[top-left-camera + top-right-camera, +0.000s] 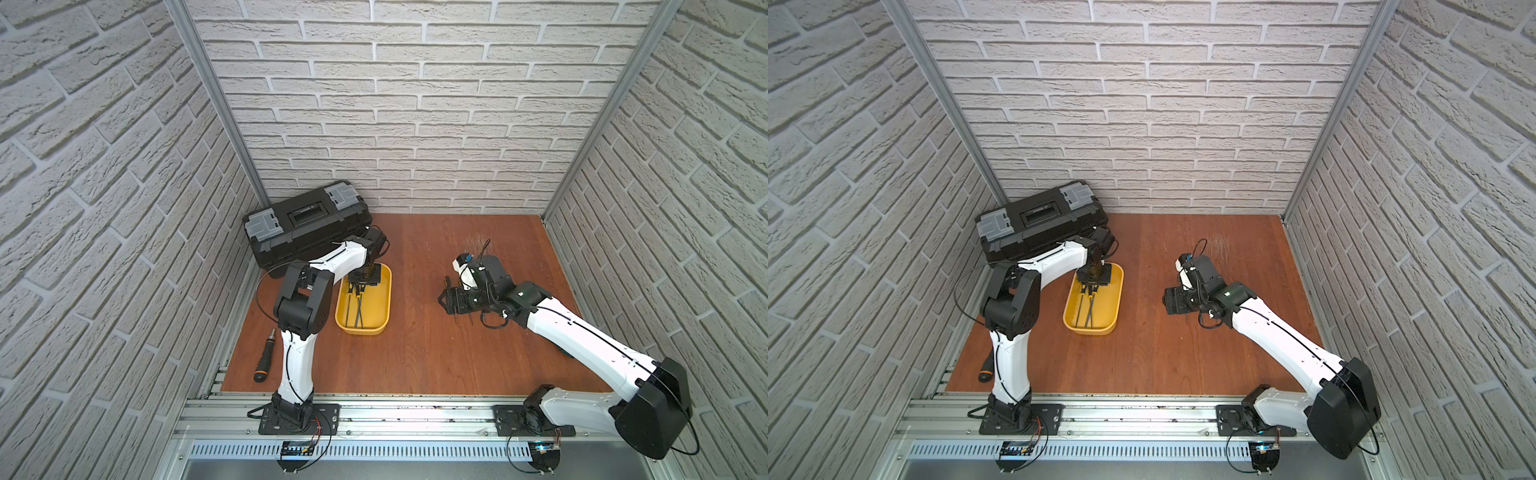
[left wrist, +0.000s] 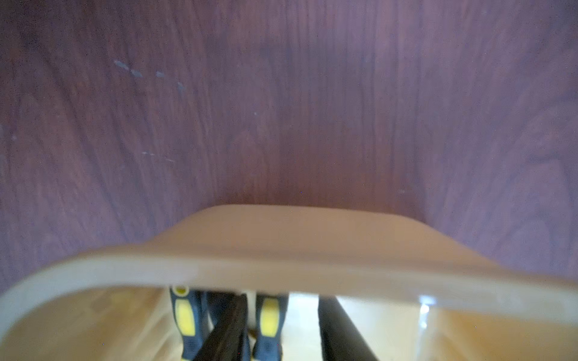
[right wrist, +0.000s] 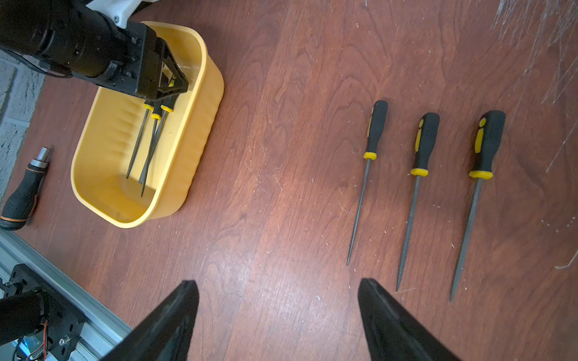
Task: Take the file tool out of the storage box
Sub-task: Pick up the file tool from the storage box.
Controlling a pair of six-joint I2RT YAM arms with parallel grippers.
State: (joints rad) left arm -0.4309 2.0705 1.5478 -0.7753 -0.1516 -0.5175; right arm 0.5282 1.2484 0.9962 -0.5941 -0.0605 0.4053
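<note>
As the file handles [image 2: 269,315] bunch at one end of the storage box [image 3: 200,134], left claw [image 3: 169,92] straddles one, pinch unconfirmed; right claw [image 3: 278,284] spread, empty.

Both top views look steeply down on the whole desk [image 1: 436,353] [image 1: 1163,353]; both wrist cameras, nearer, show the storage box [image 3: 200,125] [image 2: 281,268].

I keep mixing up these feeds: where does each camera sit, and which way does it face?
Top views: high above the front rail, looking down toward the back wall; the left arm and right arm show whole, left gripper in the storage box.
Left wrist: on the left arm, looking over the storage box's rim at bare table; its dark fingers show beside file handles.
Right wrist: on the right arm, looking across the table at three laid-out files; the open right gripper shows.
Shared: every view shows the storage box.
</note>
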